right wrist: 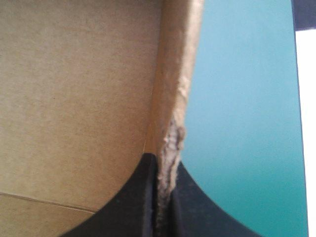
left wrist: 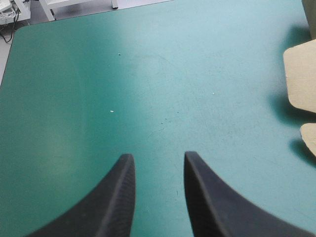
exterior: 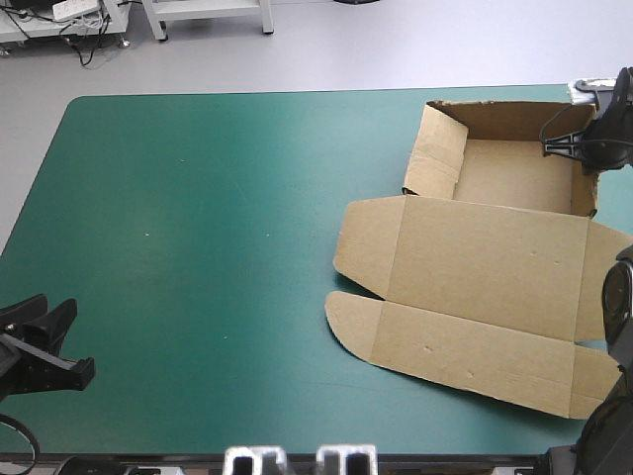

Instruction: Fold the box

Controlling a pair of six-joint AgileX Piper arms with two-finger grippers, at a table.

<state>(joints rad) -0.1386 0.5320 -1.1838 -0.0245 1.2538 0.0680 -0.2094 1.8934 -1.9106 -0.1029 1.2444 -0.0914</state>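
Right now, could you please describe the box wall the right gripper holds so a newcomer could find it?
On the teal-green table, the brown box sits toward the far right corner. Its raised wall nearest the table's right edge alone is pinched by the right gripper.

Left claw (left wrist: 158, 155), spread apart, over teal-green cover (left wrist: 148, 74).

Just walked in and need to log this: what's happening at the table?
A two-armed robot is folding a brown box at the far right of the teal-green table. The tray end has its walls raised; the lid lies flat toward the near edge. The right pincer is shut on the tray's right-side wall. The left pincer is open over bare cover, apart from the box.
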